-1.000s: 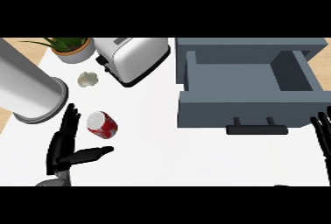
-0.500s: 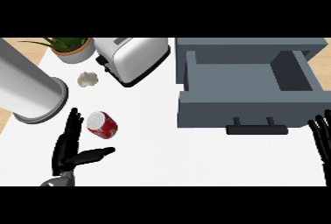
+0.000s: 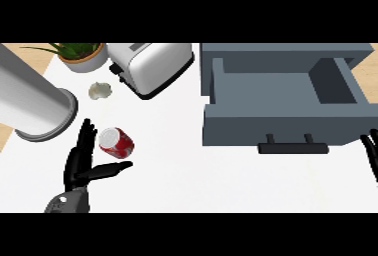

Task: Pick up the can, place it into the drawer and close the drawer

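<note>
Fingers of the left hand (image 3: 80, 167) are reaching straight up the counter (image 3: 184, 175), with the thumb sticking out to the right below the can (image 3: 117, 142); the hand is open and is grasping nothing. That red can is standing upright just right of those fingers and just above the thumb, sitting in the angle between them, and it seems to be not quite touching the fingers, though the view is too steep to be sure. Beyond the fingertips, up and to the left, a large grey cylinder (image 3: 33, 102) is standing upright on the counter. Further up from the hand, a small pale object (image 3: 100, 90), a toaster (image 3: 151, 67) and a potted plant (image 3: 81, 56) are standing. Well to the right of the can, the grey drawer (image 3: 284, 107) is standing pulled open, its dark handle (image 3: 293, 147) facing down the view. Right of that handle, the right hand (image 3: 370, 152) is showing at the edge, fingers straight and holding nothing.
</note>
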{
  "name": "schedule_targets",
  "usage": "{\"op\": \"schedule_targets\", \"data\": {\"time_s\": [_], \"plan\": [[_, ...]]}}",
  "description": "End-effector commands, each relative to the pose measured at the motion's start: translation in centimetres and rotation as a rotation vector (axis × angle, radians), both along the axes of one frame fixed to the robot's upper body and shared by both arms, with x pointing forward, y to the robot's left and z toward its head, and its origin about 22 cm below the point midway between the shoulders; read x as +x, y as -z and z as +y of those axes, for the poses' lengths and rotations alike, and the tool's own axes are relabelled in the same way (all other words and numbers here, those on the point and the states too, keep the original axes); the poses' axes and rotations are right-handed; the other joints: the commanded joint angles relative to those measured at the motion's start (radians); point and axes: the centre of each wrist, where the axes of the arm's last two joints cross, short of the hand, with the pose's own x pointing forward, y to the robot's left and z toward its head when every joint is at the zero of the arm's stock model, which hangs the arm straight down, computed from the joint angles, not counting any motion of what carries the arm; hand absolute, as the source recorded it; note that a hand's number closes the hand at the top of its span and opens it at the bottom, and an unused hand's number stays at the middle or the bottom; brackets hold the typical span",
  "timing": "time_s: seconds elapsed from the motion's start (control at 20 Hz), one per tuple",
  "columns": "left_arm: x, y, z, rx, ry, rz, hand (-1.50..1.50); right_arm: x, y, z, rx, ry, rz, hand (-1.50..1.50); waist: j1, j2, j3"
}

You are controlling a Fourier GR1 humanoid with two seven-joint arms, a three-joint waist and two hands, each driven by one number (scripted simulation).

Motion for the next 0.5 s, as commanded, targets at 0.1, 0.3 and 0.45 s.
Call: {"op": "schedule_targets", "data": {"time_s": [0.1,0.3,0.45], "plan": [[0.7,0.4,-0.6,0.005,0.009,0.020,-1.50,-0.2,0.3,0.3,-0.011,-0.011,0.002,-1.50,0.000,0.000,0.000],[2.8,-0.9,-1.0,-0.035,0.003,0.021,-1.50,0.8,0.6,1.2,0.015,0.004,0.009,-1.50,0.000,0.000,0.000],[0.7,0.0,0.6,-0.017,0.021,0.020,-1.50,-1.2,0.4,-0.2,-0.003,0.007,-0.002,-1.50,0.001,-0.001,0.000]]}}
